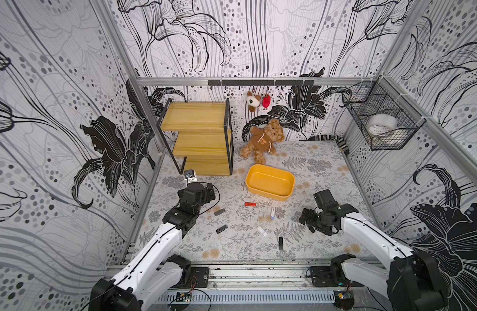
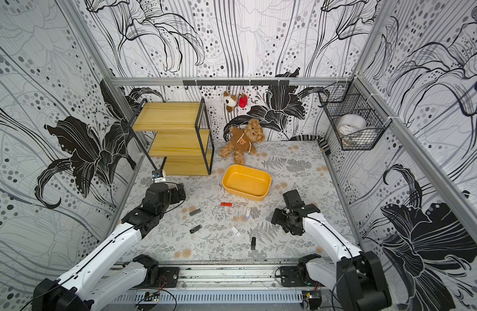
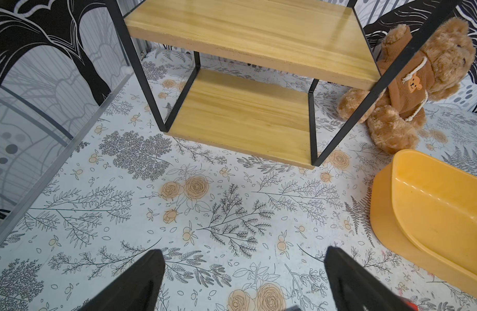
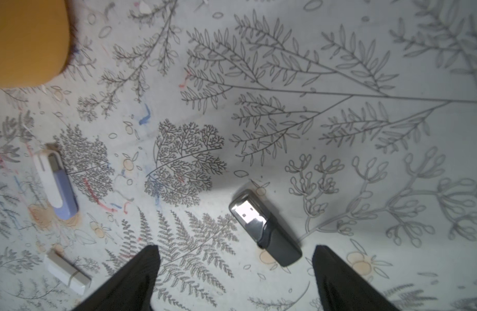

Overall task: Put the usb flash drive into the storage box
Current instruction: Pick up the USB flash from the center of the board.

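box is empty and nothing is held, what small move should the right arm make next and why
Probably ease the right gripper forward and down around the grey flash drive: it lies on the table between the open fingers, just ahead of their tips.

Floral table (image 1: 245, 250) with storage box (image 1: 267, 194), teddy bear (image 1: 263, 141), wooden rack (image 1: 202, 145), scattered flash drives (image 1: 250, 204)

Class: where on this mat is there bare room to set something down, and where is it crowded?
Free: between storage box, teddy bear and right wall; also the front-left strip along the rail. Crowded: in front of the box, where flash drives lie scattered.
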Motion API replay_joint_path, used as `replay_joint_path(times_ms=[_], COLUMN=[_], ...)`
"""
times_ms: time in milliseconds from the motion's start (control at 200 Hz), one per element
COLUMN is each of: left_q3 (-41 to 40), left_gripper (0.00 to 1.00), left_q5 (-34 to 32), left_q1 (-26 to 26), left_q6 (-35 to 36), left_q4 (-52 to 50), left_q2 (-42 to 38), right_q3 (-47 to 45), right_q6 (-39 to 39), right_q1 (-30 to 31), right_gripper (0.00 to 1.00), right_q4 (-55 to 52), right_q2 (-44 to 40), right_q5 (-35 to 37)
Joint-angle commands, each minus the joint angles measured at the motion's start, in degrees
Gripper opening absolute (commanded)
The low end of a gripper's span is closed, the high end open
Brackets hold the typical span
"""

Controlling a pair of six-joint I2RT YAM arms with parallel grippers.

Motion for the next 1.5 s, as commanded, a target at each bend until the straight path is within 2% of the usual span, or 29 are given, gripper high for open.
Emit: replay_joint_path(times_ms=[0,641,957,1288,1493], left_q3=[1.7,1.5,1.5,1.6,1.6], left_gripper=[0.98,0.98,0.98,0.98,0.98], left_q5=[0.1,0.3,0.4,0.3,0.3], left_q1=[-0.4,-0.4,-0.4,-0.4,-0.4], left_q6=[-0.3,0.0,0.1,-0.1,0.0], left_q4=[-0.3,0.1,-0.3,-0.3,-0.4], left_q2=[0.1,1.8,1.9,2.2,2.6], right_q3=[0.3,-0.6,1.1,1.1,2.3], right_q6=[-1.6,-2.6,-1.3,-1.6,-2.6], right_q1=[0.5,0.8,1.1,1.3,2.5], right_gripper=[0.92,0.77,0.75,0.73,0.68], right_q4=[0.2,1.3,-0.7,-0.5,-0.8], right_q2=[1.5,4.6,2.3,2.9,4.7], right_q5=[-1.1,-3.4,1.3,1.6,2.1])
